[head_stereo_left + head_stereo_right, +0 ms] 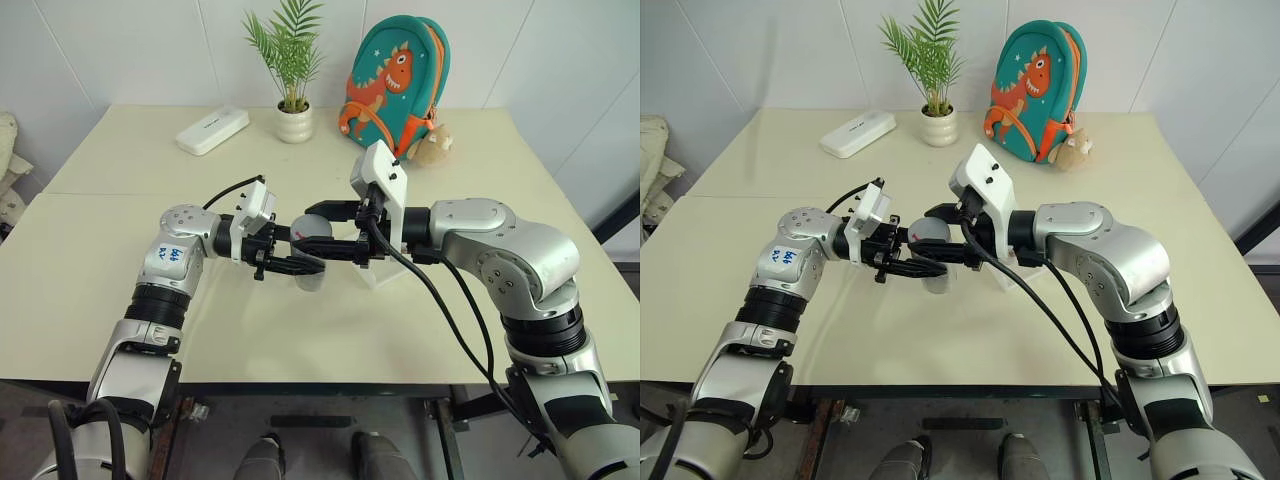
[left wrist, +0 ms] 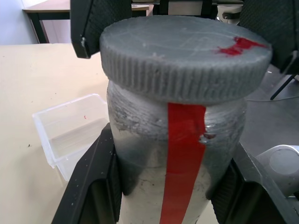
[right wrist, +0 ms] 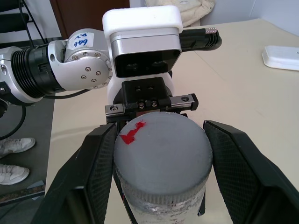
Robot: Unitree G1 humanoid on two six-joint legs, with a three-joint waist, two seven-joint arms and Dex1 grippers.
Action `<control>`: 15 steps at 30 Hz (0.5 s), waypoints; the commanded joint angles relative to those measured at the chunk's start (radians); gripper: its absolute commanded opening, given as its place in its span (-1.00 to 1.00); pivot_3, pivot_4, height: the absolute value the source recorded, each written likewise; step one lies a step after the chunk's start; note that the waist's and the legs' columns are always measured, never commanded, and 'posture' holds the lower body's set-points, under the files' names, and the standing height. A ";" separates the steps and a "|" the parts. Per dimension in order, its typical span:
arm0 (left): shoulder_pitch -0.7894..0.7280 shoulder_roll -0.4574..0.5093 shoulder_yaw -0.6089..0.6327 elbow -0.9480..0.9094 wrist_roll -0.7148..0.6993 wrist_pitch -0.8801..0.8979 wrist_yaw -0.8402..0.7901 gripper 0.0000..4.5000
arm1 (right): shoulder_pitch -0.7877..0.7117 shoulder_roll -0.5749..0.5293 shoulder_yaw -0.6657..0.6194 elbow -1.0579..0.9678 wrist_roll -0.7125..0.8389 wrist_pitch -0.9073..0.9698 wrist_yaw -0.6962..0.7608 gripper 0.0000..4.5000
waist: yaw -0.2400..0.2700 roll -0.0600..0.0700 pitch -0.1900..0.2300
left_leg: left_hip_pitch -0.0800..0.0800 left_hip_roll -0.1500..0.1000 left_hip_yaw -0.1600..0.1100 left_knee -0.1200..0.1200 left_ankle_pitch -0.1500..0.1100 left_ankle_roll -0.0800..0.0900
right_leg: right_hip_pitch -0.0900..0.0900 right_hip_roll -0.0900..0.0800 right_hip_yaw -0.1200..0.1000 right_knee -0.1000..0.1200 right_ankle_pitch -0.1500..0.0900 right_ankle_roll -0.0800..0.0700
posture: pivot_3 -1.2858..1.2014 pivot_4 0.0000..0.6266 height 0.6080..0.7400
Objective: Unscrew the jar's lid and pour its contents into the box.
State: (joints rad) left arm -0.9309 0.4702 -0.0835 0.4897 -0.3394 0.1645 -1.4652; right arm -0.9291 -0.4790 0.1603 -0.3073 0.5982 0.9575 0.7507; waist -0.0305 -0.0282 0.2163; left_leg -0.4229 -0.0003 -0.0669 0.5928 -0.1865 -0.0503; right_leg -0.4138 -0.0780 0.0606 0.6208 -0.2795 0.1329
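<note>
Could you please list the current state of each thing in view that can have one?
jar: held off the table by the left gripper, shut on its body.
lid: on the jar, seated.
right gripper: its fingers flank the lid; the right one stands just clear.
box: open-topped, on the table, looks empty.
backpack: upright at the wall.
potted plant: upright.
white case: lying flat.

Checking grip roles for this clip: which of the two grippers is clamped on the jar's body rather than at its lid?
The left gripper: its fingers clamp the jar below the grey lid. The right gripper brackets the lid itself.
</note>
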 commanded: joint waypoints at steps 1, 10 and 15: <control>-0.025 0.001 0.005 -0.010 0.001 -0.013 -0.004 -0.14 | -0.020 0.001 -0.007 -0.024 -0.006 -0.021 0.003 0.29 | 0.000 0.000 0.000 | 0.000 0.000 0.000 0.000 0.000 0.000 | 0.000 0.000 0.000 0.000 0.000 0.000 | 0.03 -0.52 1.00; -0.017 0.003 -0.004 -0.011 0.008 -0.004 -0.011 -0.14 | -0.058 -0.012 -0.035 0.010 -0.027 -0.048 0.012 0.29 | 0.000 0.000 0.000 | 0.000 0.000 0.000 0.000 0.000 0.000 | 0.000 0.000 0.000 0.000 0.000 0.000 | 0.03 -0.52 1.00; -0.012 0.005 -0.009 -0.015 0.012 0.001 -0.013 -0.14 | -0.085 -0.031 -0.054 0.035 -0.040 -0.062 0.020 0.29 | 0.001 0.000 0.000 | 0.000 0.000 0.000 0.000 0.000 0.000 | 0.000 0.000 0.000 0.000 0.000 0.000 | 0.03 -0.52 1.00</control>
State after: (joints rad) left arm -0.9321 0.4712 -0.0941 0.4897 -0.3288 0.1669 -1.4683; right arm -0.9806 -0.4909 0.1503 -0.2623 0.5710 0.9291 0.7764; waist -0.0296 -0.0280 0.2164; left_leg -0.4230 -0.0003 -0.0668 0.5929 -0.1865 -0.0503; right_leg -0.4140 -0.0780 0.0606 0.6210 -0.2795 0.1330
